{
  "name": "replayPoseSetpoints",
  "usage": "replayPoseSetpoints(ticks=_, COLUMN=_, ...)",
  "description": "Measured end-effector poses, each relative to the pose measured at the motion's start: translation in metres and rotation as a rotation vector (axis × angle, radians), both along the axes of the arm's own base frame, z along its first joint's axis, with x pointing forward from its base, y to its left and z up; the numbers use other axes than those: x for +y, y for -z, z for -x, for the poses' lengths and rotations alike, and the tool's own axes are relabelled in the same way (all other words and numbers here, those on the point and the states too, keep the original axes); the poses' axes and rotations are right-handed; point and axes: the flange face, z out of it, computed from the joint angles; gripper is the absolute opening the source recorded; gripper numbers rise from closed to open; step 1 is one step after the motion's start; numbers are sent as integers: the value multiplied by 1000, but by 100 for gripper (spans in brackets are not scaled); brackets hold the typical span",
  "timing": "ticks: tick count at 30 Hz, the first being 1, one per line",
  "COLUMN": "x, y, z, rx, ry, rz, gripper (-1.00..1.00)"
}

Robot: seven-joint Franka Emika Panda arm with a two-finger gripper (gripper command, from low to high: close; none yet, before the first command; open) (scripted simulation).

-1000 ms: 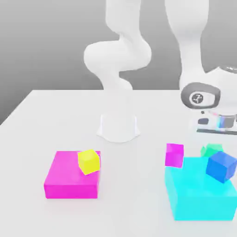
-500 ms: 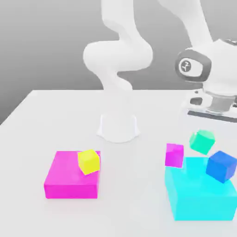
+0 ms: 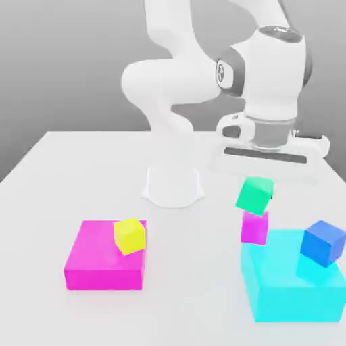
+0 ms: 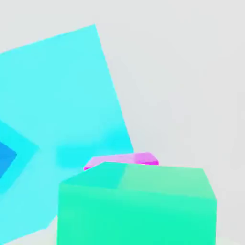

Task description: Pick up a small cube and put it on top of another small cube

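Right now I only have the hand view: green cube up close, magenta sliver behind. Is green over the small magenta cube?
Observer: Yes. In the exterior view the green cube hangs tilted directly above the small magenta cube; whether they touch, I cannot tell.
Operator: What's the blue at my edge?
Observer: A small blue cube resting on the big cyan block, at the exterior view's right.
Operator: Anything else?
Observer: A yellow cube on a flat magenta block, toward the exterior view's left.
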Motion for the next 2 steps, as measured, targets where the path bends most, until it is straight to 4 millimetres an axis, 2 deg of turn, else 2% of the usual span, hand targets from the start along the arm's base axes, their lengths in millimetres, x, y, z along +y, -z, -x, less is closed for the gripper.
replayPoseSetpoints(ticks=2, x=0, y=0, z=0, rx=0, ry=0, rz=0, gripper=100)
